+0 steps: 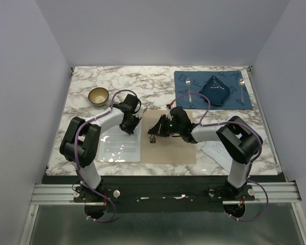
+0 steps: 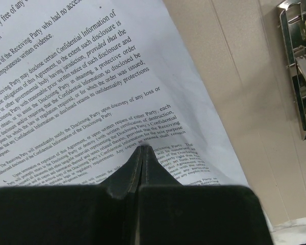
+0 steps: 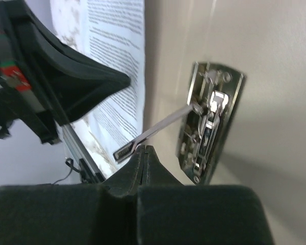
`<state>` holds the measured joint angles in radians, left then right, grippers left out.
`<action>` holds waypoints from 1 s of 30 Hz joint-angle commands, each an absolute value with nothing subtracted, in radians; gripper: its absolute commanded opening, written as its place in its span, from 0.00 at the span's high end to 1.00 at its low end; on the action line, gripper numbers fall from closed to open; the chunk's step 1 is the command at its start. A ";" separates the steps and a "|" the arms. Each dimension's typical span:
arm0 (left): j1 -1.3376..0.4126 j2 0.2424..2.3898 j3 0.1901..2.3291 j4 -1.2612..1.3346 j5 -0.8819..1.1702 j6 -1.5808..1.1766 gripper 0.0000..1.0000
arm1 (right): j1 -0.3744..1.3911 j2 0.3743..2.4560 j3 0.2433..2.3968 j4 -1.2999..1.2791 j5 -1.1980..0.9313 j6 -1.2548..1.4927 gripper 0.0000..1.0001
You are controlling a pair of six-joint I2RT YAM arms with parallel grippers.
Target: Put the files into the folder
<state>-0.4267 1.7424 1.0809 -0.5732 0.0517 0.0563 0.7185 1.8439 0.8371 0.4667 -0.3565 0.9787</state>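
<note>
- The left tool is seen at the lower middle of the left wrist view with its two fingers pressed together, no gap between them, and its tip set on the printed sheet; whether the paper is pinched cannot be told.
- The right tool is likewise closed, finger against finger, at the lower middle of the right wrist view.
- The files are shown as a white sheet with lines of small black text, filling the upper left of the left wrist view, its right edge laid over the tan folder.
- In the top view the folder is spread flat at the middle of the marble bench, with the sheet on its left half.
- A metal clip is fixed to the folder; its thin lever is raised toward the lower left, its end just beside the right tool's tip.
- A second sheet is seen at the lower right, partly under the right arm.
- A bowl is placed at the upper left, a blue placemat at the upper right.
</note>
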 commanded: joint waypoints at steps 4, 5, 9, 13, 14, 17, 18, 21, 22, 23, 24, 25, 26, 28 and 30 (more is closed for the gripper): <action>-0.426 1.713 1.031 -0.611 0.008 0.098 1.00 | 0.707 1.873 0.954 0.456 -0.287 0.992 1.00; -0.425 1.707 1.029 -0.614 0.008 0.106 1.00 | 0.703 1.879 0.965 0.440 -0.281 0.991 1.00; -0.425 1.684 1.029 -0.620 0.014 0.124 1.00 | 0.678 1.894 1.020 0.384 -0.270 0.965 1.00; -0.423 1.666 1.042 -0.634 0.026 0.129 1.00 | 0.643 1.908 1.072 0.315 -0.262 0.930 1.00; -0.423 1.660 1.043 -0.635 0.035 0.129 1.00 | 0.632 1.910 1.077 0.307 -0.259 0.922 1.00; -0.423 1.651 1.046 -0.641 0.044 0.126 1.00 | 0.623 1.917 1.106 0.256 -0.261 0.888 1.00; -0.423 1.648 1.049 -0.644 0.051 0.126 1.00 | 0.623 1.911 1.103 0.227 -0.253 0.859 1.00; -0.423 1.643 1.051 -0.644 0.049 0.126 1.00 | 0.623 1.858 1.056 0.175 -0.232 0.824 1.00; -0.423 1.643 1.051 -0.646 0.048 0.124 1.00 | 0.623 1.827 1.036 0.166 -0.232 0.818 1.00; -0.423 1.646 1.051 -0.646 0.049 0.123 1.00 | 0.623 1.813 1.010 0.160 -0.232 0.816 1.00; -0.423 1.646 1.051 -0.644 0.049 0.121 1.00 | 0.624 1.798 0.958 0.158 -0.233 0.827 1.00; -0.423 1.646 1.049 -0.644 0.052 0.121 1.00 | 0.624 1.783 0.925 0.166 -0.244 0.831 1.00; -0.423 1.643 1.049 -0.643 0.052 0.118 1.00 | 0.632 1.755 0.899 0.178 -0.247 0.836 1.00; -0.423 1.640 1.048 -0.643 0.054 0.114 1.00 | 0.647 1.732 0.835 0.205 -0.247 0.850 1.00; -0.423 1.631 1.054 -0.646 0.052 0.107 1.00 | 0.679 1.721 0.818 0.212 -0.247 0.856 1.00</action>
<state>-0.4255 1.6699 1.0431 -0.6331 0.0380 0.1120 0.6338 1.7580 0.8646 0.2180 -0.2550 0.8623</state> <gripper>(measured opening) 0.008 0.009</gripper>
